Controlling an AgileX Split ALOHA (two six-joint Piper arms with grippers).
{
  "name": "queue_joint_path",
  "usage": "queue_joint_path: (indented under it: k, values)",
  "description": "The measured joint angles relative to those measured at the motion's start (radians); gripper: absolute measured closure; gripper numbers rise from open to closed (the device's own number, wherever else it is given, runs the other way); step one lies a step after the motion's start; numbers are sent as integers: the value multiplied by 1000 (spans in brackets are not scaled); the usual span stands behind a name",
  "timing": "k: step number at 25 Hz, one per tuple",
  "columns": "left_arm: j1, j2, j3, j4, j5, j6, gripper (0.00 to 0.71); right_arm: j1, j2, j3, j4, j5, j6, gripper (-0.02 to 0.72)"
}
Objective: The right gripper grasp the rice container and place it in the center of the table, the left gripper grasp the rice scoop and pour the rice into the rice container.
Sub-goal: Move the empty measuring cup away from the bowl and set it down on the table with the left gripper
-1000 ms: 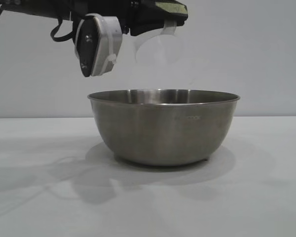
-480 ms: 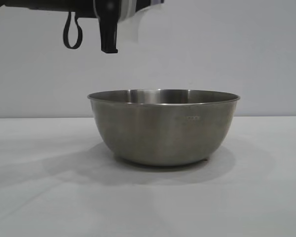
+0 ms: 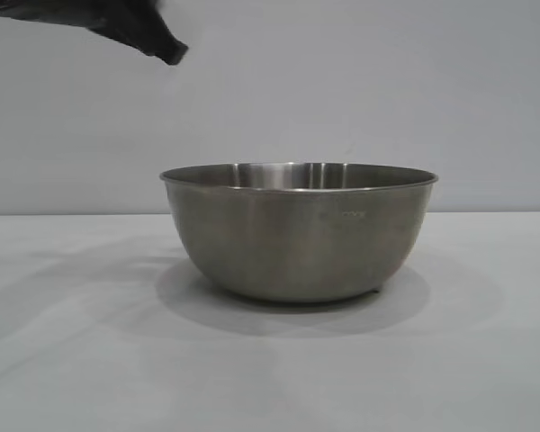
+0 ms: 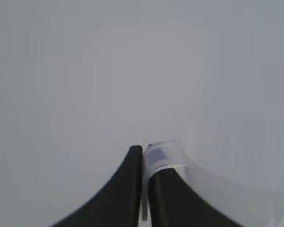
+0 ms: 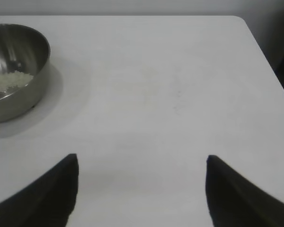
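The rice container [image 3: 299,229], a wide steel bowl, stands on the white table [image 3: 72,360] in the exterior view. It also shows in the right wrist view [image 5: 14,71] with a small heap of rice [image 5: 9,82] inside. My left gripper [image 4: 143,150] is shut on the loop handle of the clear rice scoop [image 4: 217,189], held up in the air. In the exterior view only a dark part of the left arm [image 3: 135,31] shows at the top left. My right gripper [image 5: 142,161] is open and empty over the table, off to the side of the bowl.
The table's edge and rounded corner [image 5: 241,21] show in the right wrist view. A plain grey wall stands behind the table.
The left arm has drawn back up and to the left, away from above the bowl. The scoop has left the exterior view. The bowl has not moved.
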Motion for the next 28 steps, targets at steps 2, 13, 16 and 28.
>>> queue_joint_path:
  k: [2,13,16,28]
  values:
    - [0,30,0,-20,11,-4,710,0,0,0,0,0,0,225]
    - [53,204,0,-43,22,-103,710,0,0,0,0,0,9,225]
    - [61,224,0,-35,22,-123,710,0,0,0,0,0,12,225]
    - [92,271,27,74,27,-211,710,0,0,0,0,0,15,225]
